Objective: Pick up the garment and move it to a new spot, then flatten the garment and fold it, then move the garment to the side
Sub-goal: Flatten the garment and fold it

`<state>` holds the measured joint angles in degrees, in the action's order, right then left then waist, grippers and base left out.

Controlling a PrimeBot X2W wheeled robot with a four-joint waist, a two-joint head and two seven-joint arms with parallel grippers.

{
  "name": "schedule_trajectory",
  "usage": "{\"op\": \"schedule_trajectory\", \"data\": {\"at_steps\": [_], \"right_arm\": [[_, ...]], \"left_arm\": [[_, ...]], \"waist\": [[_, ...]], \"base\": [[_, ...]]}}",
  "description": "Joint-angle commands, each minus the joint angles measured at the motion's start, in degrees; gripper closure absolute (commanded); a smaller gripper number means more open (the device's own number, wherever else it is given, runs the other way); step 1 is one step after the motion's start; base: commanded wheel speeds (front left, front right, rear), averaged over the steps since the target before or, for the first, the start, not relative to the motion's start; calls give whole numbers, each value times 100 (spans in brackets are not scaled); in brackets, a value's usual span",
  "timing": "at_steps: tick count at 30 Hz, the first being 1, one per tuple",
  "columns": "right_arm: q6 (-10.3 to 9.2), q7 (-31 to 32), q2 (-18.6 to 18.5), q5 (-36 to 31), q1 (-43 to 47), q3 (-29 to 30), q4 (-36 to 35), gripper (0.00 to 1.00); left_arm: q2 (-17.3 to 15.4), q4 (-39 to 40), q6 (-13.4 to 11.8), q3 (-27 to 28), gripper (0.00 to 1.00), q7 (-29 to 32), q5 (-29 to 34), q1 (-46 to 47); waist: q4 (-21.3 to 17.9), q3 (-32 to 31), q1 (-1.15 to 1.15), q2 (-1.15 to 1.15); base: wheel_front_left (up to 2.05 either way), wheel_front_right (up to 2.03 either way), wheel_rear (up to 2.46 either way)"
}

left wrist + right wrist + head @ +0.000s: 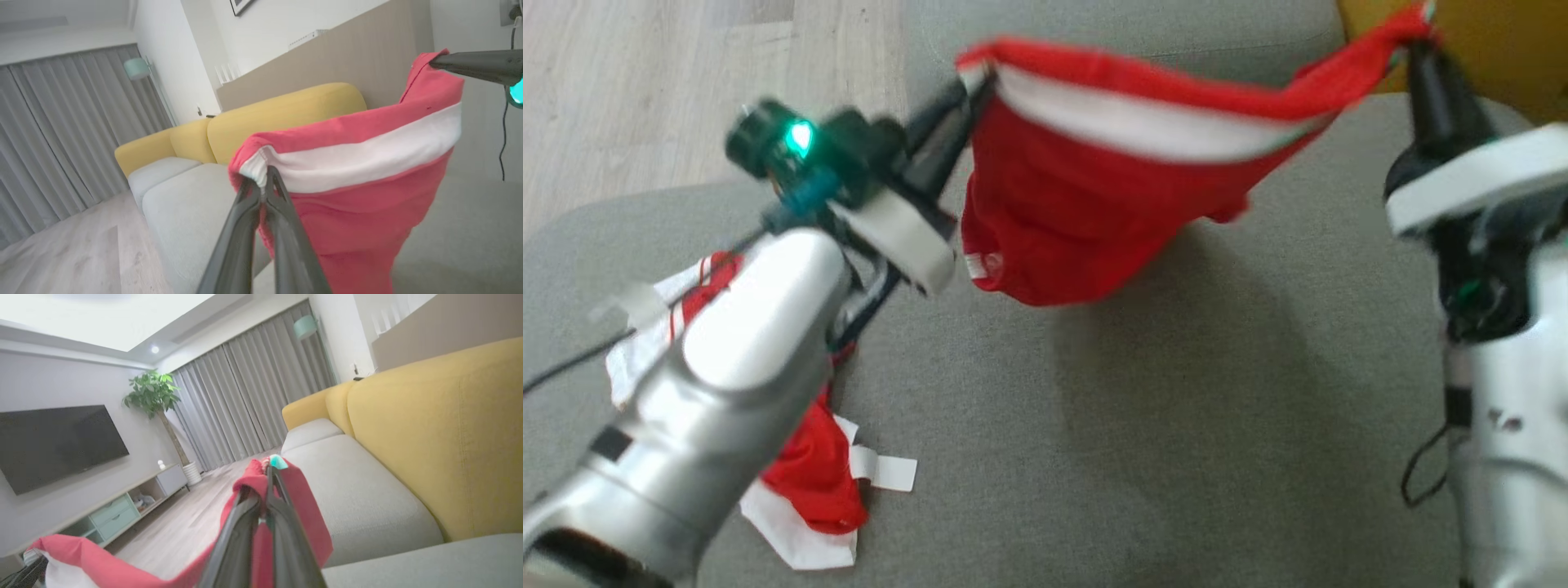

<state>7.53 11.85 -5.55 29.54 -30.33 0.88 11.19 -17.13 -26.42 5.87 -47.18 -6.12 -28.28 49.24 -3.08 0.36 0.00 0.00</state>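
We see the garment point(1086, 204), red with a white band along its upper edge, hanging in the air above the grey sofa seat point(1176, 425), stretched between the two grippers. The left gripper point(974, 88) is pinched on one end of the banded edge. In the left wrist view its two dark fingers point(241, 237) meet at the white band with cloth nipped between the tips. The right gripper point(1419, 39) is closed on the other end, close to the top right corner of the head view, where the tip of the cloth is almost cut off by the frame. In the right wrist view its fingers lie together with red cloth folded over and around them, so we cannot see how much cloth sits between the tips.

The head view is blurred, and we cannot tell what kind of garment it is. We make out a sagging red body below the band and a small white patch near its lowest left fold. It seems to hang clear of the seat, with a soft shadow beneath it. In the left wrist view its lower edge is cut off.

At the lower left, a heap of red and white cloth point(809, 482) lies on the seat, well apart from the held garment. The left forearm point(727, 367) covers its middle, so we cannot tell whether it is one piece or several. A yellow backrest point(1519, 41) shows at the top right and a wooden floor point(645, 82) at the top left.
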Motion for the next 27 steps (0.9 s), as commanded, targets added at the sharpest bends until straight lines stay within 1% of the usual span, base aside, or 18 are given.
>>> {"op": "schedule_trajectory", "data": {"at_steps": [1, 5, 8, 12, 14, 18, 23, 25, 27], "right_arm": [[-4, 73, -24, 119, -424, -8, -252, 100], [-4, 329, -90, 239, -532, 14, -409, 100], [-4, 431, -29, 304, -459, 280, -634, 100], [-4, 638, 73, -87, -332, 655, -856, 100], [-4, 700, 110, -172, -323, 703, -905, 100], [-4, 839, 212, -380, -416, 864, -991, 100], [-4, 790, 253, -642, -1038, 918, -746, 100], [-4, 695, 258, -793, -1498, 860, -489, 100], [-4, 520, 262, -875, -2062, 848, -72, 100]], "left_arm": [[-167, 142, -57, 349, 100, 7, -41, 479], [-125, 213, -72, 464, 100, 34, -217, 539], [-147, 320, -74, 500, 100, 107, -339, 472], [-237, 517, -173, 545, 100, 164, -376, 409], [-258, 563, -197, 556, 100, 179, -382, 403], [-310, 691, -254, 601, 100, 259, -396, 500], [-305, 641, -199, 564, 100, 387, -230, 1075], [-326, 487, -170, 597, 100, 397, -130, 1459], [-310, 215, -148, 688, 100, 348, -92, 1859]], "waist": [[-8, -25, 0, 0], [10, -55, 0, 0], [21, -47, 0, 0], [1, 76, 0, 0], [-8, 130, 0, 0], [-67, 473, 0, 0], [-213, 1167, 0, 0], [-316, 1488, 0, 0], [-417, 1747, 0, 0]], "base": [[0, 0, 0], [0, 0, 0], [0, 0, 0], [0, 0, 0], [0, 0, 0], [0, 0, 0], [0, 0, 0], [0, 0, 0], [0, 0, 0]]}}
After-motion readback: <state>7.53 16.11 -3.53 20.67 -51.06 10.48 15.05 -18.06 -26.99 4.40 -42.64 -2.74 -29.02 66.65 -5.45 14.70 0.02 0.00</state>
